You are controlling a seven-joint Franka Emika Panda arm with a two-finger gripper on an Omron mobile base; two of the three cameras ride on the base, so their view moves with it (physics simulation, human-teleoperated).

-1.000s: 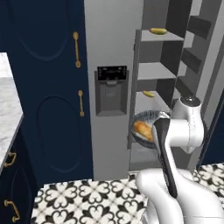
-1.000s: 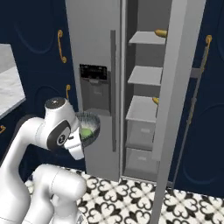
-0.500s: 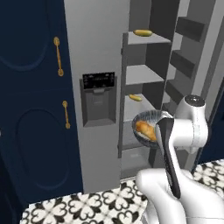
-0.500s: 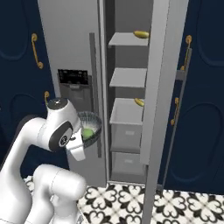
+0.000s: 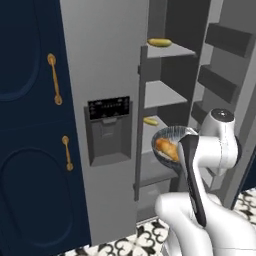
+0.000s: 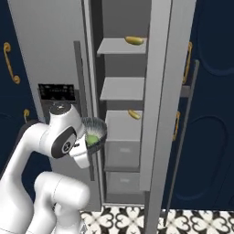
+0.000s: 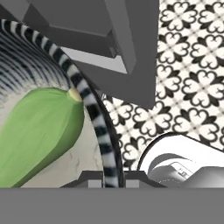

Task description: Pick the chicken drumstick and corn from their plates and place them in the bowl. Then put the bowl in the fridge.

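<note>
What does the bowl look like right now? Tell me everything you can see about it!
The bowl is round and deep, with a dark striped rim and a pale grey, stone-looking inside. It is held up in the air in front of the open fridge, beside its shelves and well above the patterned floor. The gripper is shut on its rim. Inside lie the golden-brown chicken drumstick and the green corn, which rests against the inner wall.

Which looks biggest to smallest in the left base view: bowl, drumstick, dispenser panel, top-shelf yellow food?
1. dispenser panel
2. bowl
3. chicken drumstick
4. top-shelf yellow food
</note>
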